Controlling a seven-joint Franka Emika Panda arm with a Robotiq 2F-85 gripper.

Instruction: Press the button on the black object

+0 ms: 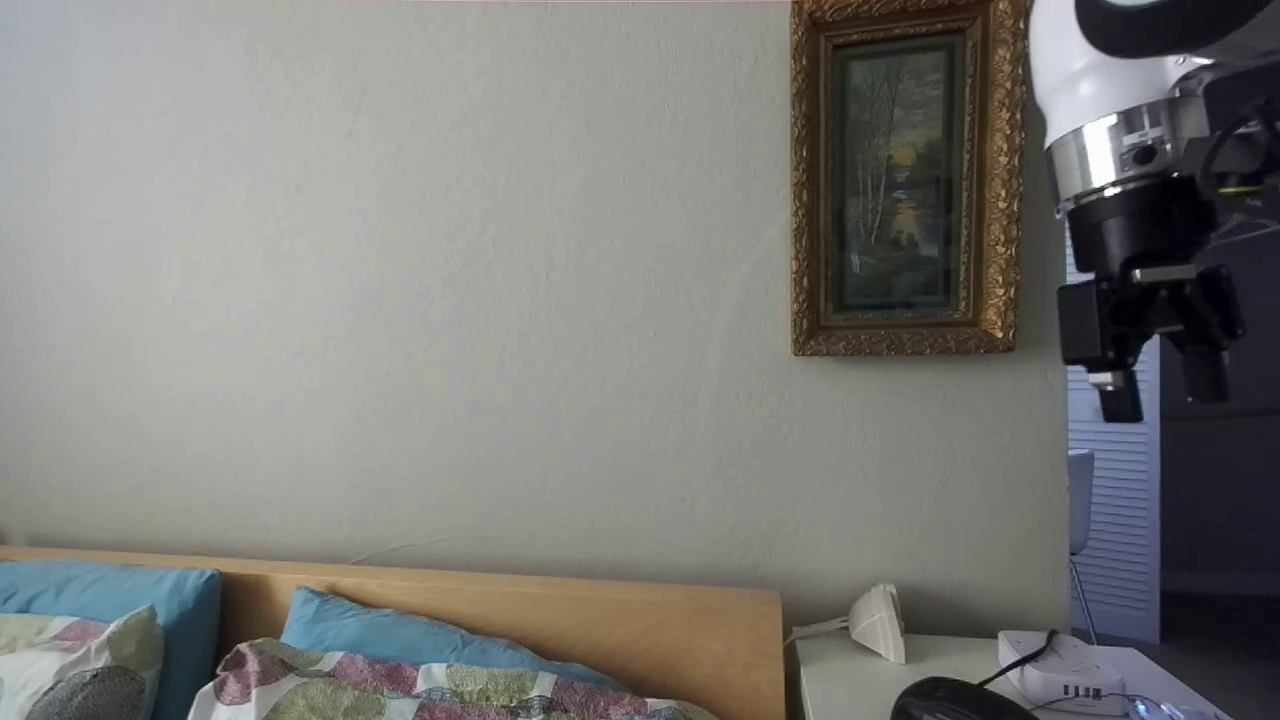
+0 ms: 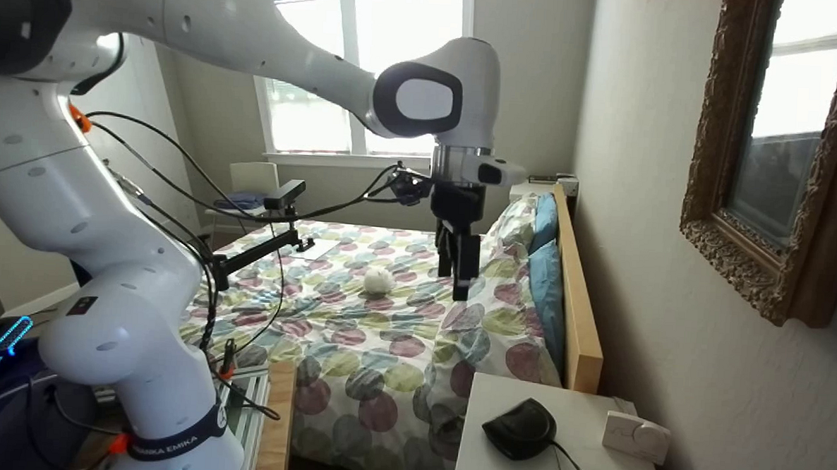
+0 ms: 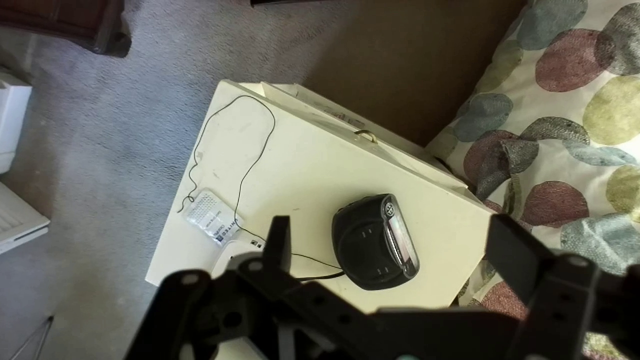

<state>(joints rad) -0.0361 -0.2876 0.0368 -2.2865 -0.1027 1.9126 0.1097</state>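
The black object, a low rounded clock-like thing with a glossy display edge and a small round emblem, sits on the white nightstand in the wrist view. It also shows in both exterior views, cut off by the lower edge in one of them. I cannot tell which part is its button. My gripper is open and empty, pointing down; the object shows between its fingers but well below them. In both exterior views the gripper hangs high above the nightstand, apart from everything.
A white device stands near the wall on the nightstand. A white power hub, cables and a packet lie there too. The wooden headboard and bed adjoin. A framed painting hangs on the wall.
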